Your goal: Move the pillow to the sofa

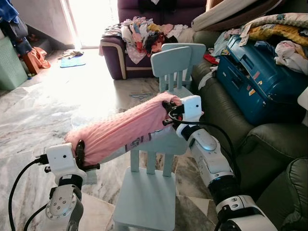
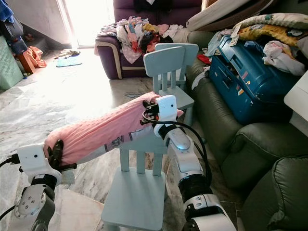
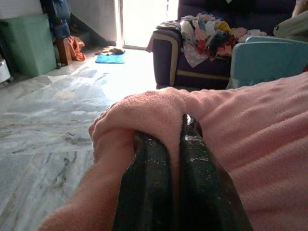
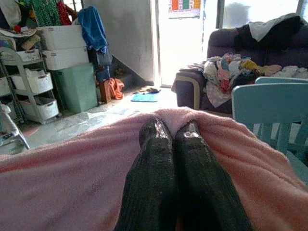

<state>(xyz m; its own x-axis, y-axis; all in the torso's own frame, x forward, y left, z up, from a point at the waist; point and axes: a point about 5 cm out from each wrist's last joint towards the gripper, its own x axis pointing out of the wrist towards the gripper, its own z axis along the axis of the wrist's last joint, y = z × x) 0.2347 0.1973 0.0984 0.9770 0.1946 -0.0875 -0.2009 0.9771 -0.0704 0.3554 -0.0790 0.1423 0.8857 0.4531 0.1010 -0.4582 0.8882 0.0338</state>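
Pillow (image 1: 120, 130) was found carried between your two grippers, stretched lengthwise above the back of the nearer blue chair (image 1: 147, 197). Your left gripper (image 3: 182, 144) was pinching a fold of pink cloth at one end, fingers (image 3: 144, 187) pressed nearly together with the fabric bunched over them. Your right gripper (image 4: 172, 134) was clamped likewise on the other end, fingers closed into the plush.

Judgement on the step in hand: the load is in transit and not yet set down. You would do well to keep both pinches firm and both ends level, since the grip at each end takes cloth only and the middle sags toward the chair back. Raising the pillow clear of that chair before turning is advised.

The dark green sofa (image 1: 269, 144) lay beyond your right gripper, on its outer side. A blue suitcase (image 1: 255, 77) with bedding heaped on it occupied the seat ahead of that gripper; the cushion nearer to you appeared free, and is judged the better landing place. A second blue chair (image 1: 175, 65) stood ahead of the right gripper, beside the sofa's edge. Further off, a purple armchair (image 1: 115, 57) carried a heap of clothes (image 1: 144, 33).
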